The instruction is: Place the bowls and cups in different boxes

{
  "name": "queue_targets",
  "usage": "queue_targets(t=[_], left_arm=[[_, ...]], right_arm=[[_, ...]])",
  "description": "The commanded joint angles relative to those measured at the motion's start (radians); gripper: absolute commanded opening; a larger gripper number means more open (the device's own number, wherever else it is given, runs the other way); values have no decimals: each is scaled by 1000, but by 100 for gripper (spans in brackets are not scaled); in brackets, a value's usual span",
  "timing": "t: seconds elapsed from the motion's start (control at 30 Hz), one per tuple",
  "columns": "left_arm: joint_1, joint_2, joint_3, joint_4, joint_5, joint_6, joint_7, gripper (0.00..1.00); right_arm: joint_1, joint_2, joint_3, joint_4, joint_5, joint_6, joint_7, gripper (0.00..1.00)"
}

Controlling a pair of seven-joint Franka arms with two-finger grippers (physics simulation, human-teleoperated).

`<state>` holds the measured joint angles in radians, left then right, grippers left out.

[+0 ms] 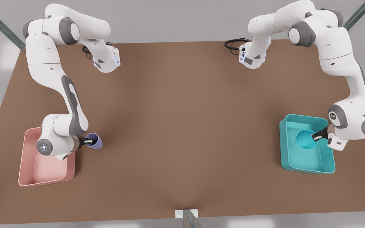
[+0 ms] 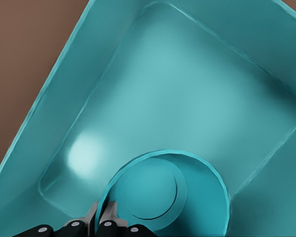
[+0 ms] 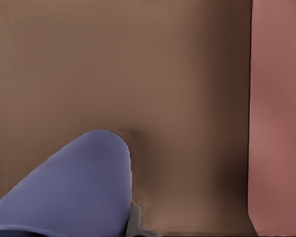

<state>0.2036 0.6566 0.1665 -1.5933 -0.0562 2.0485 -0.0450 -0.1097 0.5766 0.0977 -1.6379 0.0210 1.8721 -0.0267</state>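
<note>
— Teal bowl (image 1: 305,138), where is it?
— Inside the teal box (image 1: 307,164); the left gripper (image 1: 317,136) pinches its rim.
— And the lavender cup (image 1: 94,141)?
— Clamped by the right gripper (image 1: 87,142), beside the pink box (image 1: 46,177), above the table (image 1: 182,126).

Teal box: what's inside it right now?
The teal bowl sits inside the teal box, with the left gripper shut on its rim. The box floor beneath the bowl is hidden.

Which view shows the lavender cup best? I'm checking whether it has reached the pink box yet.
The front view: the lavender cup sits in the right gripper beside the pink box, over the table, not inside. The right wrist view shows its side close up.
</note>
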Motion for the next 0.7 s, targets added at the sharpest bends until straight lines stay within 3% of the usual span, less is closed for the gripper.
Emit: queue_targets(t=[0.0,0.07,0.1,0.13,0.2,0.27,0.37,0.47,0.5,0.67], left_arm=[[5,27,1,0,10,157,165,21],[5,46,1,1,10,163,182,24],[3,44,1,3,10,163,186,83],[3,37,1,4,10,159,191,100],[2,-15,1,6,10,73,183,100],[-47,-202,-5,12,127,-185,70,100],[-173,-394,-214,48,142,-395,8,100],[-219,-419,-334,128,147,-524,-55,100],[-251,-404,-335,203,212,-611,-58,100],[-242,-411,-334,222,162,-737,-59,100]], right_arm=[[-1,-41,5,3,40,-97,-58,21],[-21,-113,2,1,50,-159,-171,21],[-44,-158,-1,6,50,-183,-241,21],[-79,-162,-4,52,50,-217,-321,21],[-139,-178,-7,78,37,-225,-435,21],[-189,-153,-10,119,-36,-206,-493,21],[-269,-55,-12,159,-90,-42,-611,21],[-315,25,-10,207,-115,28,-657,21],[-320,45,-10,208,-115,67,-667,21],[-334,161,-10,208,-93,197,-673,21]])
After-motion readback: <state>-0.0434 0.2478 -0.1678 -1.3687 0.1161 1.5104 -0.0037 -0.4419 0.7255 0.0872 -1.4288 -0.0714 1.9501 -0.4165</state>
